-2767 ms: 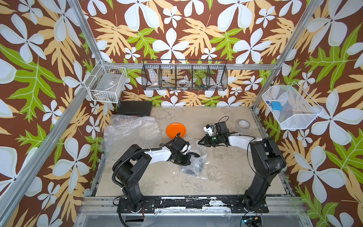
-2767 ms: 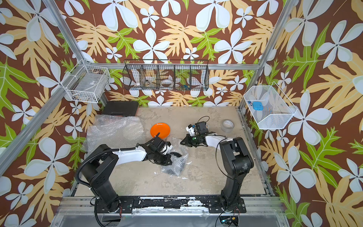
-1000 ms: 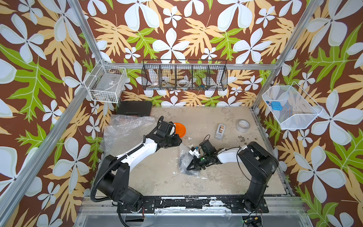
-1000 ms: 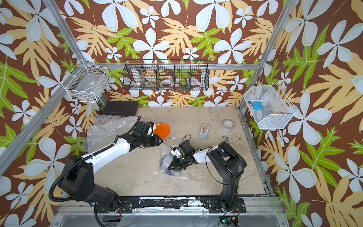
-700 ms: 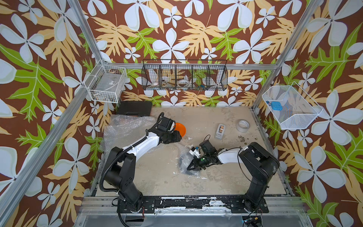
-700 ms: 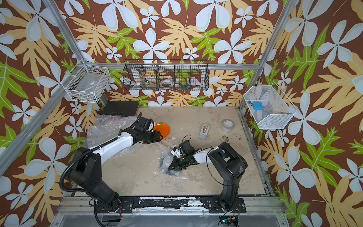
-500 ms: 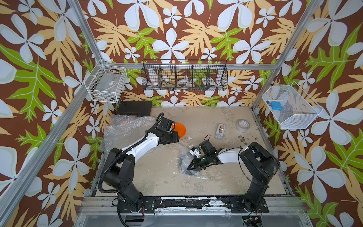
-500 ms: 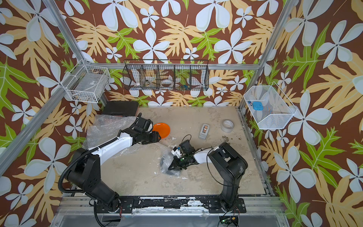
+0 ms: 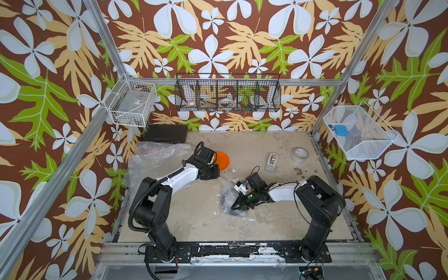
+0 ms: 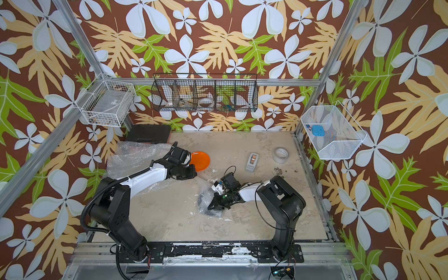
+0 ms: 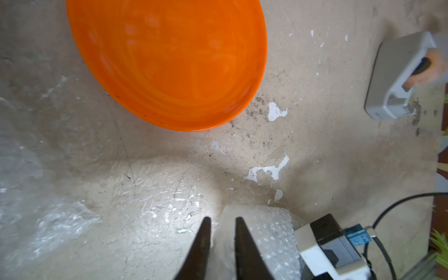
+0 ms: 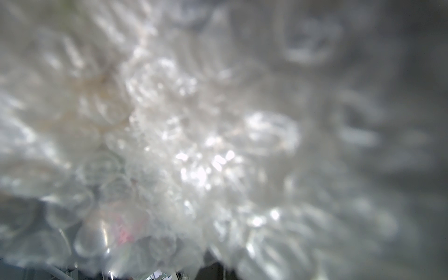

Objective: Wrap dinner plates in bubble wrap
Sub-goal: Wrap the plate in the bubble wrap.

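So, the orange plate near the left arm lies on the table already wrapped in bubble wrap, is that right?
Not quite: the orange plate lies on the table bare, not wrapped. The left wrist view shows none of the bubble wrap over it.

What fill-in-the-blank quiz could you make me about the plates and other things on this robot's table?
1. The bare plate just ahead of the left end effector is ___ in colour.
2. The black plate at the right end effector lies under crumpled ___.
3. The white tape roll lies nearer the ___ arm's base.
Missing words: orange; bubble wrap; right.
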You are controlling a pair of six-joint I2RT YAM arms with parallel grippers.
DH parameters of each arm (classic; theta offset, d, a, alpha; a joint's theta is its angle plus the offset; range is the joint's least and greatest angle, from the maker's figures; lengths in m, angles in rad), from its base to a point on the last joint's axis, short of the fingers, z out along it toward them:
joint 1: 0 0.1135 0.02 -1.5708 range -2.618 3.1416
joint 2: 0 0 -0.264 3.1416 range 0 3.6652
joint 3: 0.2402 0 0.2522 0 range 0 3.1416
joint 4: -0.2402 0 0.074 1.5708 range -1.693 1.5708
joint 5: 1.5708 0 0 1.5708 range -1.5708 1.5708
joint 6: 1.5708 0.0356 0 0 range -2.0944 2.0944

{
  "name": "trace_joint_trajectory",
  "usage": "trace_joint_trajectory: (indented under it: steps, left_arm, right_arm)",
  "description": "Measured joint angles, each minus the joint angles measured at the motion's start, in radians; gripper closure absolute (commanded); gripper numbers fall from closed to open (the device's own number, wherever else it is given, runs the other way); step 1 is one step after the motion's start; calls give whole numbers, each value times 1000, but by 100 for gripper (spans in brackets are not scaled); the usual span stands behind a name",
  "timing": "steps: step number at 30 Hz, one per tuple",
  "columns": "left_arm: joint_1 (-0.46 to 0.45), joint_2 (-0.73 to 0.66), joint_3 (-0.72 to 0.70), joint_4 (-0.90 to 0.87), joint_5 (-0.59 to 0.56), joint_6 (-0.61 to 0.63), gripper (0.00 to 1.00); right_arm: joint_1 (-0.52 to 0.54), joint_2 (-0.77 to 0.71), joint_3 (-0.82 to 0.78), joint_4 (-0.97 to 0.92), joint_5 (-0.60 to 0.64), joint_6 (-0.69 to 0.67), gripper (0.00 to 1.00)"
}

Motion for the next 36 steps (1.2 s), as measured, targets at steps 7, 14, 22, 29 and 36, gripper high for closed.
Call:
trace_joint_trajectory:
  steps: [7,14,22,29,36]
  left_arm:
    - [-18,39,103,13,135,8,100]
    - [-100,-20,-4,28,261,8,100]
    - [-124,-34,-284,236,361,-123,100]
    - [-124,65,-286,337,376,-164,100]
    - [-124,99,-257,300,334,-68,100]
  right_arm:
    - [-6,14,43,-11,35,48,100]
    - [-32,48,65,74,63,127,100]
    - [-34,44,44,127,74,171,100]
    - [-29,20,63,76,106,148,90]
    - [-63,-108,106,-94,165,66,69]
